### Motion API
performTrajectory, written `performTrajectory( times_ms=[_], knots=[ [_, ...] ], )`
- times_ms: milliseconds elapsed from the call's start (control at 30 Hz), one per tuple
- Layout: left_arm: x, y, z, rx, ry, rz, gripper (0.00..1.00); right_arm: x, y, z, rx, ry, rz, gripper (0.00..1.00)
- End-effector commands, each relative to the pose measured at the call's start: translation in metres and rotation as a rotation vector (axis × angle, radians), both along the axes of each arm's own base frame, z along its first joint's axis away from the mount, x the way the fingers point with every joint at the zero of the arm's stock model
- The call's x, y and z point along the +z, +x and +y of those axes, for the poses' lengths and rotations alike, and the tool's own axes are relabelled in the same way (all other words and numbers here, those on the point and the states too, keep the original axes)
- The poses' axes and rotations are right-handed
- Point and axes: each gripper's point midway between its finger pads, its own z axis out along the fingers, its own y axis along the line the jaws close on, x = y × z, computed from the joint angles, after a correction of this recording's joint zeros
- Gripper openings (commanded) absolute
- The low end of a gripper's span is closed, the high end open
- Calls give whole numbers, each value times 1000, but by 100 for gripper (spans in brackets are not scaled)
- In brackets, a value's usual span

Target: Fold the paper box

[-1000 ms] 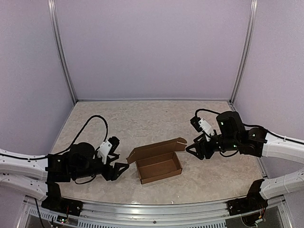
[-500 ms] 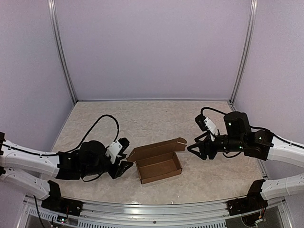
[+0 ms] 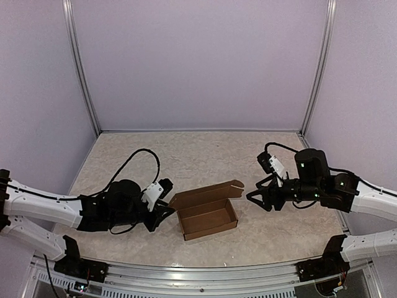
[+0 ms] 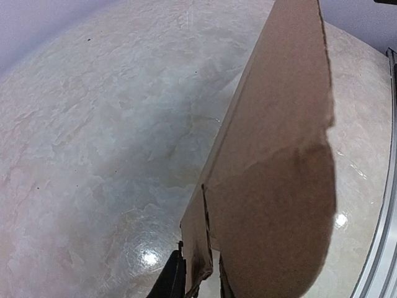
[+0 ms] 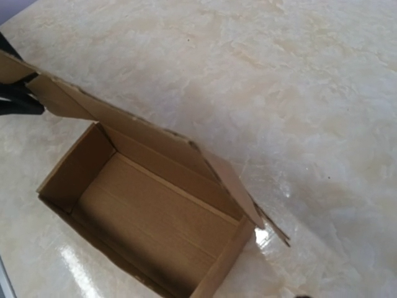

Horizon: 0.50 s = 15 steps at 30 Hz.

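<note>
On the worktop [image 3: 186, 152] the paper box [image 3: 208, 218] sits open, the left hand [image 3: 165, 210] straddling its lid tab [image 3: 177, 200] (clamped or not, I cannot tell), likely to fold it inward, while the right hand [image 3: 255, 198] hovers spread.

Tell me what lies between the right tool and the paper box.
Nothing: the top view shows only bare table between the right tool and the paper box.

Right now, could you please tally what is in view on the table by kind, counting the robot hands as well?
cardboard box, brown: 1
Robot hands: 2 (left hand, right hand)
Total: 3
</note>
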Motion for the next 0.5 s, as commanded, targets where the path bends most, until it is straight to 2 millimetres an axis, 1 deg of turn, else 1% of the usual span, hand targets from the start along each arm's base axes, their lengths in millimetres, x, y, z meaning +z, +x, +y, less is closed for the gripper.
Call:
performTrajectory(
  times_ms=[0, 133, 300, 467],
  knots=[
    [9, 3, -4, -4, -15, 8, 13, -9, 2, -6, -25, -9, 10, 63],
    [9, 3, -4, -6, -13, 7, 0, -15, 4, -6, -28, -22, 6, 63],
    [10, 2, -4, -16, -4, 8, 0, -24, 8, -2, -23, -31, 0, 62],
    [12, -2, -4, -37, -6, 10, 0, -22, 20, 1, -23, -24, -59, 62]
  ],
)
